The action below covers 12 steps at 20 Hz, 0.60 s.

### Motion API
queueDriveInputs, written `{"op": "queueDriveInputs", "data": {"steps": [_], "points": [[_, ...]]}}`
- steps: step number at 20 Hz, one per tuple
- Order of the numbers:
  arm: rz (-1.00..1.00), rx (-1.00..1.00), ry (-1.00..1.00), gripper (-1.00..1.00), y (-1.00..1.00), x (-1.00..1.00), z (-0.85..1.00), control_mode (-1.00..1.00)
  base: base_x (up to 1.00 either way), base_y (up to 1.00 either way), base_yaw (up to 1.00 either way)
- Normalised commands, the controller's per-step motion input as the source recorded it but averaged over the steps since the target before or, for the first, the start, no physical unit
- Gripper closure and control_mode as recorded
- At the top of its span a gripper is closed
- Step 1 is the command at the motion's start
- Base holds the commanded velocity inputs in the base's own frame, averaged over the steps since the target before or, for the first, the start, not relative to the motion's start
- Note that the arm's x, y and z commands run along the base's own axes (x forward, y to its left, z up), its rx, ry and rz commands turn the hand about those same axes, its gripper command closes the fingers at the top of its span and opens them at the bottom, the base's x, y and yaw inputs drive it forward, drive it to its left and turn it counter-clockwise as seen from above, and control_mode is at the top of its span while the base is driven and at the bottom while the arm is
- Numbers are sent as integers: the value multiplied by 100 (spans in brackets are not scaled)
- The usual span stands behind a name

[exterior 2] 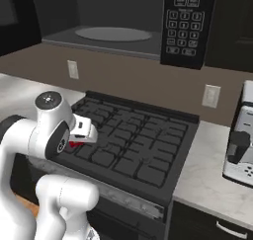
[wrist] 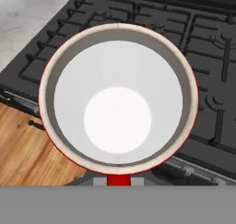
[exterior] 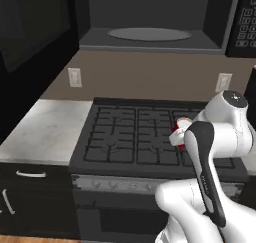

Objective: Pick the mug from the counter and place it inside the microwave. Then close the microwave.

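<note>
Already the small glossy red mug with its white inside sits clamped in the tool, carried low over the front of the black gas stove top, its mouth facing the hand camera. From there the open black microwave with its grey round turntable plate lies well above and behind, so the coming move looks to be up and back. White-grey marbled tabletop flanks the stove.

One mug (two wall sockets)
</note>
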Motion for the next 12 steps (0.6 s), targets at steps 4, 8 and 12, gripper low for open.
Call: {"op": "queueDriveInputs", "data": {"steps": [4, 8, 12], "points": [[0, 0, 0, 100, 0, 0, 0, 100, -1, 2, -45], [0, 0, 0, 100, 0, 0, 0, 100, -8, 9, -55], [0, 0, 0, 100, 0, 0, 0, 100, 0, 8, -56]]}}
